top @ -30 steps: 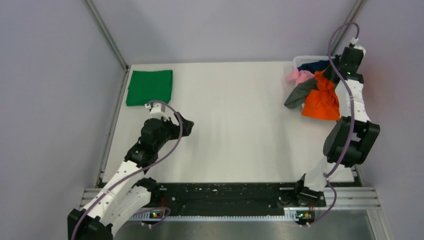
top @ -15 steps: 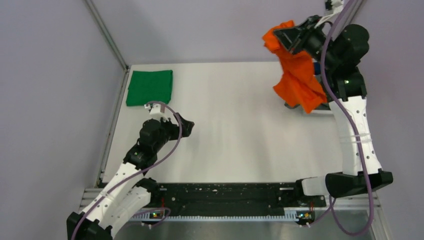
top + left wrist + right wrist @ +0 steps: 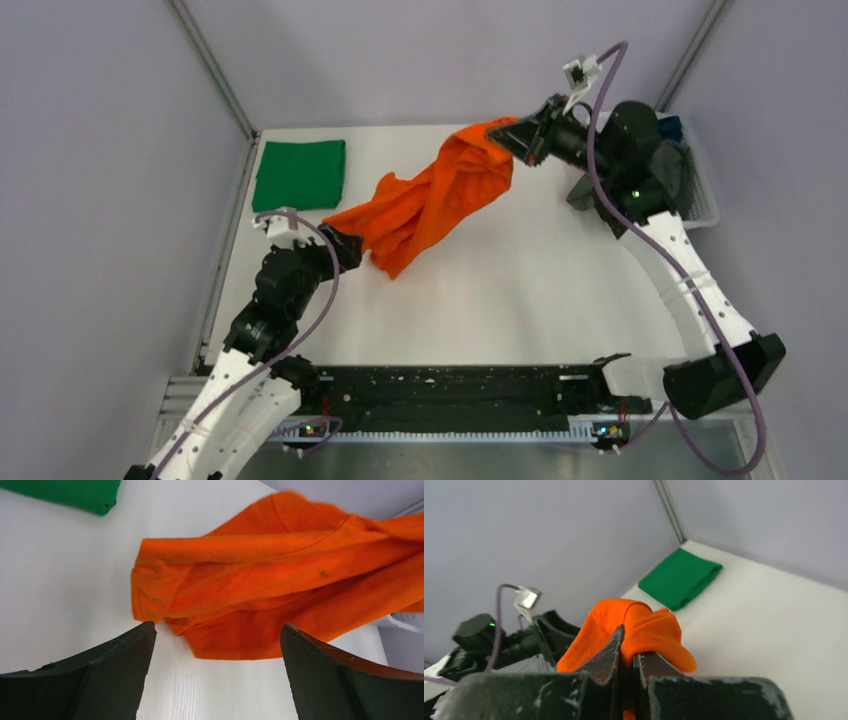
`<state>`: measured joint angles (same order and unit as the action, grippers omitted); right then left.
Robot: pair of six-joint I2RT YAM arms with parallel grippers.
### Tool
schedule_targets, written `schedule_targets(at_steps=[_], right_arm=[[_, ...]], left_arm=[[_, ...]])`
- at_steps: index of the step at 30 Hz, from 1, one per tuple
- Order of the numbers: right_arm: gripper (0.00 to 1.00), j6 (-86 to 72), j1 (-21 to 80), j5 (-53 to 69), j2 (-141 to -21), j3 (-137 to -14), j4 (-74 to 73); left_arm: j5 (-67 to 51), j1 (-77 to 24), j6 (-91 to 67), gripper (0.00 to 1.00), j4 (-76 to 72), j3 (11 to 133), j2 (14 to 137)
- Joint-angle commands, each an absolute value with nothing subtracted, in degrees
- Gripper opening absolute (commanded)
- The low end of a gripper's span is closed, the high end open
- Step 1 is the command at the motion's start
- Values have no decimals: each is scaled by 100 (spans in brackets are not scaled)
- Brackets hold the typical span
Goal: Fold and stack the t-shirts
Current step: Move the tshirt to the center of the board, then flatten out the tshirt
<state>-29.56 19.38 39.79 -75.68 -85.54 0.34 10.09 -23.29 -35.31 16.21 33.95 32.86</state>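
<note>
Behind the right arm the white lattice basket (image 3: pixel 706 200) is mostly hidden, and the cloth in it is hard to make out. The right gripper (image 3: pixel 522 141) is clamped on a bunched corner of the soft orange t-shirt (image 3: pixel 440 190), which trails from its fingers in a twisted rope. The crumpled end lies just ahead of the left gripper (image 3: pixel 345 246), whose fingers are spread wide. The green t-shirt (image 3: pixel 299 174), folded flat and square, lies beyond those fingers, to their left.

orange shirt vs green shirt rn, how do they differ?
The orange shirt is twisted and unfolded; the green shirt is folded into a rectangle. The orange shirt is pinched by the right gripper, that end raised; the green shirt lies flat, untouched. Both are bright cloth.
</note>
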Motion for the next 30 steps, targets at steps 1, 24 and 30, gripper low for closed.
schedule_targets(at_steps=[1, 24, 30], right_arm=[[2, -2629, 1615, 2745, -6325, -6587, 14], [96, -1574, 1199, 133, -6136, -4301, -1578], [94, -936, 1989, 154, -7051, -4672, -1206]], left_arm=[[1599, -2347, -4008, 99, 2146, 3486, 3095], [-147, -2282, -3471, 94, 1630, 5217, 7981], [-727, -2285, -3417, 74, 1431, 5425, 8776]])
